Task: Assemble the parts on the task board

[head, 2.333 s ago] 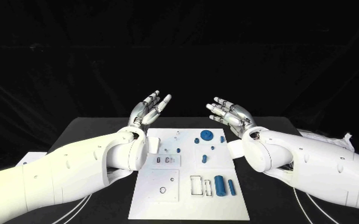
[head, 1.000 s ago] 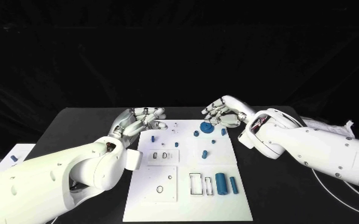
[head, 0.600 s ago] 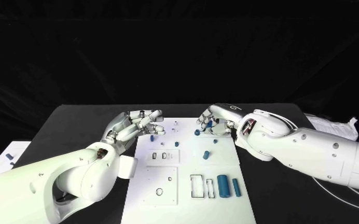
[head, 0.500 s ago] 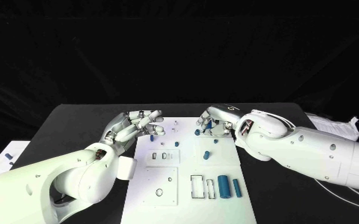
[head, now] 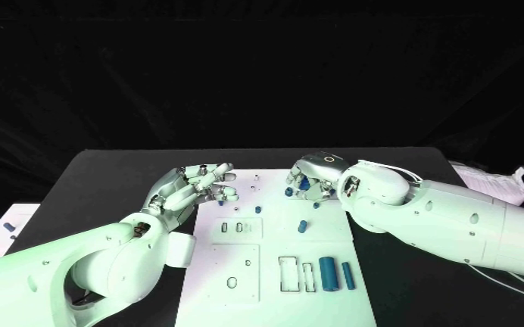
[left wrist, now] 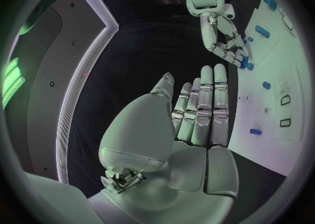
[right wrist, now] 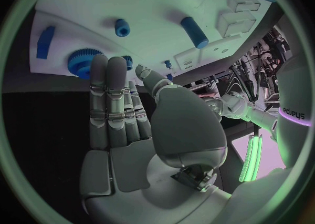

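The left hand [head: 197,184] has shifted sideways to hover, fingers apart and empty, at the task board's [head: 279,281] far left edge. The right hand [head: 309,181] has dropped onto the far end, fingers closing around the blue gear [right wrist: 82,62], not yet gripping; pickup looks imminent.

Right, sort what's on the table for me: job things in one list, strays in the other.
Job:
- task board
- blue gear, by the right hand
- two blue cylinders near the board's front
- short blue peg mid-board
- left hand, holding nothing

Lying about:
- white sheet at the table's right edge
- small blue piece off the table's left edge
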Controlling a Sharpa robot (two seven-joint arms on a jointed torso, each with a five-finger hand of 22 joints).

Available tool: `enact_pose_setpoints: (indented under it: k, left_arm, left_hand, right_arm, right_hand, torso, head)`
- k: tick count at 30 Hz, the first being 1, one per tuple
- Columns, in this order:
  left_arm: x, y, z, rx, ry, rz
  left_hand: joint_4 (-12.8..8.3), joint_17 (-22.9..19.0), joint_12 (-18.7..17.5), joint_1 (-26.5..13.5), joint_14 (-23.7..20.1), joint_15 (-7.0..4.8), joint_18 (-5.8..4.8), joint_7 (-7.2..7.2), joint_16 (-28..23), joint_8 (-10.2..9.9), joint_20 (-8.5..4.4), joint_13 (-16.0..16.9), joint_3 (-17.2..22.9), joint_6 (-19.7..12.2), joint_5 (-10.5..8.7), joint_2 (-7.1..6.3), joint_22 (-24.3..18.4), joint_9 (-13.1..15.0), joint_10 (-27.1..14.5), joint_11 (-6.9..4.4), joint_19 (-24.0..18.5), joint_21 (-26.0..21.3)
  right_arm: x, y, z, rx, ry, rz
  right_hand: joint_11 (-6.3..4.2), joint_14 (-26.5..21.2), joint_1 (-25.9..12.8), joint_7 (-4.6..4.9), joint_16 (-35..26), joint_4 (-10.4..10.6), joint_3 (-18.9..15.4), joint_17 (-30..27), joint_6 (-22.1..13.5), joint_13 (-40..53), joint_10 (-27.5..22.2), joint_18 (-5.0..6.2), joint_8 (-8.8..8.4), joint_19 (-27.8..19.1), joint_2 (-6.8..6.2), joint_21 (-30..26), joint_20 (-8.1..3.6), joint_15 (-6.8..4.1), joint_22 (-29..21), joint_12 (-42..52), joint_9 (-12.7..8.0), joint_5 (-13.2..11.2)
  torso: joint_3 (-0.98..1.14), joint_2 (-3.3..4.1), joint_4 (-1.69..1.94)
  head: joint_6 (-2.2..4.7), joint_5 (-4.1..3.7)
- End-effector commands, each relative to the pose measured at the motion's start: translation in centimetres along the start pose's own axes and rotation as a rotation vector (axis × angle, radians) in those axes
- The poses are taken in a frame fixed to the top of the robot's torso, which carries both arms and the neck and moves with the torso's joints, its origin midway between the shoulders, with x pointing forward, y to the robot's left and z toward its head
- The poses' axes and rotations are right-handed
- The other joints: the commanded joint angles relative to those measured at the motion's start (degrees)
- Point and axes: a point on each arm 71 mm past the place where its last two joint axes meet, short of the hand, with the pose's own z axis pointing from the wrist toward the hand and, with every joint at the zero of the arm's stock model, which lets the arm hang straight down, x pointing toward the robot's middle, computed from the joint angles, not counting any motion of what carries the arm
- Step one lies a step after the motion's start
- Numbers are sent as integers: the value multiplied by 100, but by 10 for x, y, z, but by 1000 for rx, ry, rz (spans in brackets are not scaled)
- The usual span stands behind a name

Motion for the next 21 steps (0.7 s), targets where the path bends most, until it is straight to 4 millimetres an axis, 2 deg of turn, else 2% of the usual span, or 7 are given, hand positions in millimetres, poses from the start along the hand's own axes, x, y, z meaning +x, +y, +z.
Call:
enact_pose_setpoints:
  k: [1,10,14,17,21]
  left_arm:
    - [3,-1,0,-1,23,-21]
    - [4,-1,-1,-6,29,-24]
    - [4,-1,-1,-7,31,-25]
    - [4,-2,-2,-8,32,-25]
    - [4,-2,-2,-9,32,-25]
  left_hand:
    - [-26,7,-38,-18,38,-15,59,-12,-23,-31,6,-6,1,36,-23,-33,7,-8,37,11,35,23]
    - [-31,17,-49,-18,39,-14,57,-8,-24,-42,4,-7,1,30,-23,-35,14,-10,32,14,40,37]
    - [-31,17,-49,-18,39,-14,57,-8,-24,-42,4,-7,1,30,-23,-35,14,-10,32,14,40,37]
    - [-31,17,-49,-18,39,-14,57,-8,-24,-42,4,-7,1,30,-23,-35,14,-10,32,14,40,37]
    - [-36,25,-57,-16,39,-13,56,-5,-25,-50,4,-8,2,25,-22,-35,20,-10,28,16,40,46]
  right_arm:
    - [-2,0,1,19,-4,-60]
    - [-6,1,8,33,-2,-77]
    - [-5,2,11,40,26,-84]
    - [-3,3,13,41,48,-88]
    - [-1,3,14,40,79,-92]
  right_hand:
    - [14,148,9,-29,163,62,14,137,2,6,-50,-38,-14,61,-60,244,33,-20,292,-15,2,-39]
    - [15,133,54,-28,991,191,153,973,6,6,-69,-132,-11,184,-91,942,45,-12,1131,-14,5,-76]
    - [16,130,60,-29,1179,230,189,1163,12,7,-62,-152,-10,204,-93,1089,48,-12,1310,-13,6,-106]
    - [13,135,74,-33,1360,259,225,1344,21,7,-52,-172,-9,233,-98,1234,50,-10,1489,-13,7,-130]
    - [15,125,68,-28,1436,283,235,1411,38,7,-49,-184,-4,244,-123,1320,53,-8,1593,-13,10,-146]
  torso:
    - [1,28,19]
    - [-7,64,39]
    - [-3,77,50]
    - [-6,89,51]
    - [-9,112,69]
  head:
    - [9,-14]
    - [13,-29]
    - [-3,-30]
    - [-1,-34]
    - [-12,-30]
